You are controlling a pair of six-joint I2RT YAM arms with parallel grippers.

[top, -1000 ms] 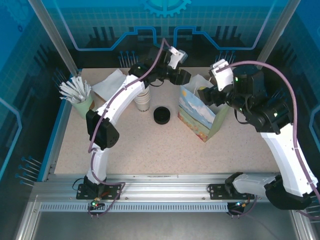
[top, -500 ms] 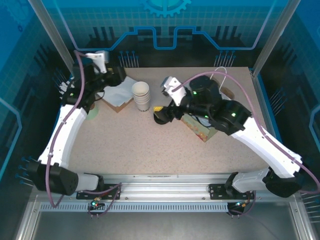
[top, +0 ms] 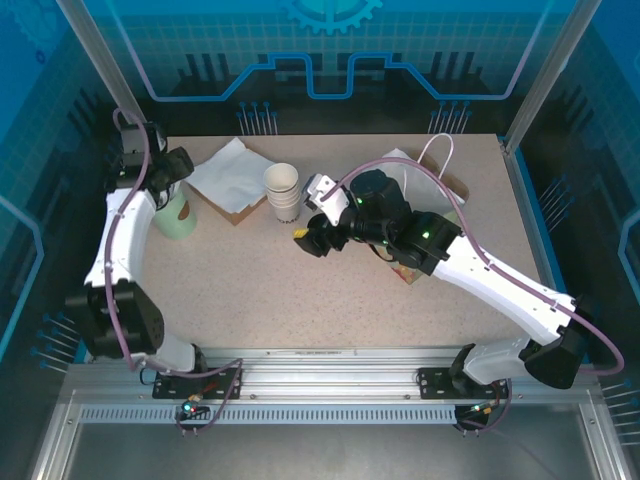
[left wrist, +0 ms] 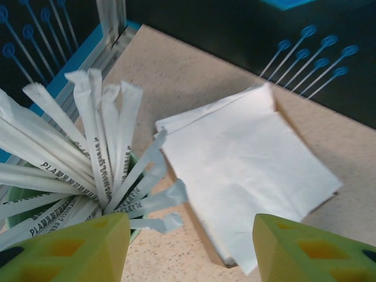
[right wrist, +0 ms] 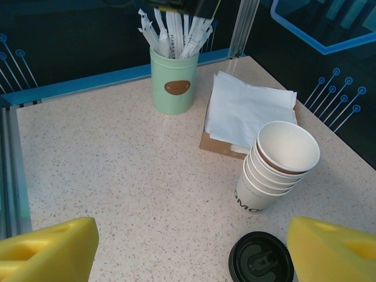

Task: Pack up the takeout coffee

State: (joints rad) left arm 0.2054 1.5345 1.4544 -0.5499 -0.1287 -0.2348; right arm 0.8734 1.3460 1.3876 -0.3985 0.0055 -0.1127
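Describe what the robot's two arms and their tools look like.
The left arm and right arm have white shells with black joints, and a purple cable loops along each. Green lights glow on the right arm. The left tool and right tool have chunky yellow fingers with recessed pockets.

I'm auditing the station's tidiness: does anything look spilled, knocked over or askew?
Nothing is spilled or toppled. Only the pile of white paper napkins sits slightly askew, with its sheets fanned out and overhanging the brown tray beneath. The stack of white paper cups stands upright.
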